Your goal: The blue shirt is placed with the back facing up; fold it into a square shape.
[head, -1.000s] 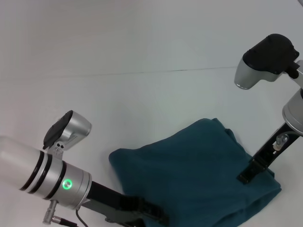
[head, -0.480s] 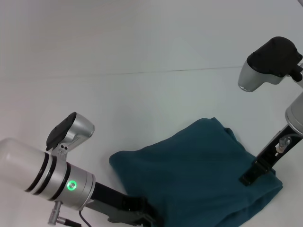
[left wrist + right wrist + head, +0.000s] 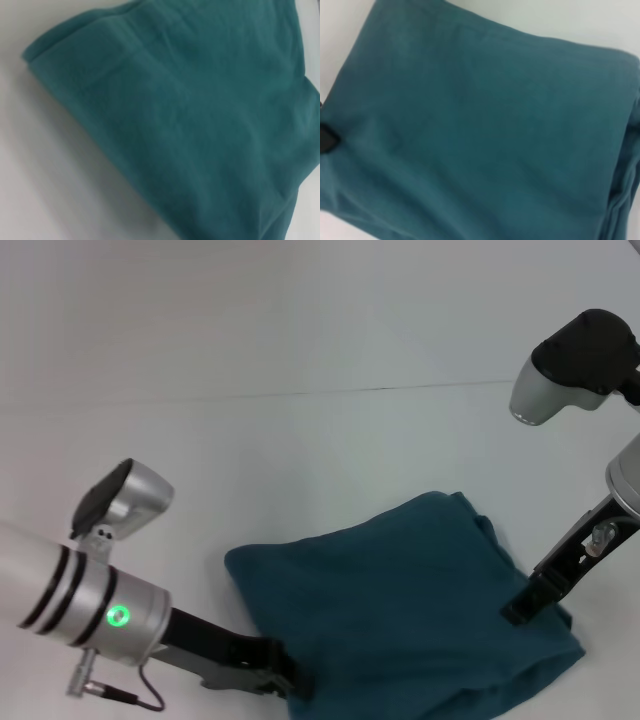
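Observation:
The blue shirt lies folded into a rough square on the white table, plain side up, with no lettering showing. It fills the left wrist view and the right wrist view. My left gripper is low at the shirt's near left edge, touching or just beside the fabric. My right gripper rests at the shirt's right edge, its tip on or just over the cloth. A small black part shows at the shirt's border in the right wrist view.
The white table stretches around and behind the shirt, with a thin seam line across its far part. No other objects are in view.
My left arm has drawn back to the left, its gripper sliding off the shirt toward its near left edge. My right arm has stayed in place. The shirt's left corner moved a little left.

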`<state>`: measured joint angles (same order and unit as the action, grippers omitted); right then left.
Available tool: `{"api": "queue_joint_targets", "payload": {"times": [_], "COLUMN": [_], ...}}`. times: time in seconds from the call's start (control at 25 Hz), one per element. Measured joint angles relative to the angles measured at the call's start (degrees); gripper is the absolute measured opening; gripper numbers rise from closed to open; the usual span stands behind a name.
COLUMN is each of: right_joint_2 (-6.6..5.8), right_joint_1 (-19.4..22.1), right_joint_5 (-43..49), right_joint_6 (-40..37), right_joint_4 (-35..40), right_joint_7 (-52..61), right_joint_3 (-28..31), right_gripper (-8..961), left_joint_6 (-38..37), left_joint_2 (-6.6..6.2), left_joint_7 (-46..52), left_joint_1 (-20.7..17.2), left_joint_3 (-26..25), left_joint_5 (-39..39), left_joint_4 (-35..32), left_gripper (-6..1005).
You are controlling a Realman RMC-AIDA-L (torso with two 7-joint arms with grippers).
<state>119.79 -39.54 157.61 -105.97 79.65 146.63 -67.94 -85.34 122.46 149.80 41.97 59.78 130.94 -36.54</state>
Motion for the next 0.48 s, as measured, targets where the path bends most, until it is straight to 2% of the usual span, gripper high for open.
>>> {"api": "queue_joint_targets", "payload": {"times": [0.2, 0.48], "right_joint_2": [-0.11, 0.05], "right_joint_1": [0.5, 3.6], "right_joint_5": [-2.4, -5.4], "right_joint_6": [-0.2, 0.9], "right_joint_4": [0.9, 1.3], "right_joint_7": [-4.0, -12.2], "right_joint_3": [3.7, 8.2], "right_gripper": [798, 791], "left_joint_6": [-2.5, -3.8], "left_joint_2": [-2.39, -4.14], "left_joint_7": [-2.3, -4.3], "left_joint_1": [0.4, 1.4], "left_joint_3": [-4.4, -9.6], "left_joint_5": [2.6, 8.0], "left_joint_4": [-0.2, -0.4], "left_gripper": [105, 94]}}
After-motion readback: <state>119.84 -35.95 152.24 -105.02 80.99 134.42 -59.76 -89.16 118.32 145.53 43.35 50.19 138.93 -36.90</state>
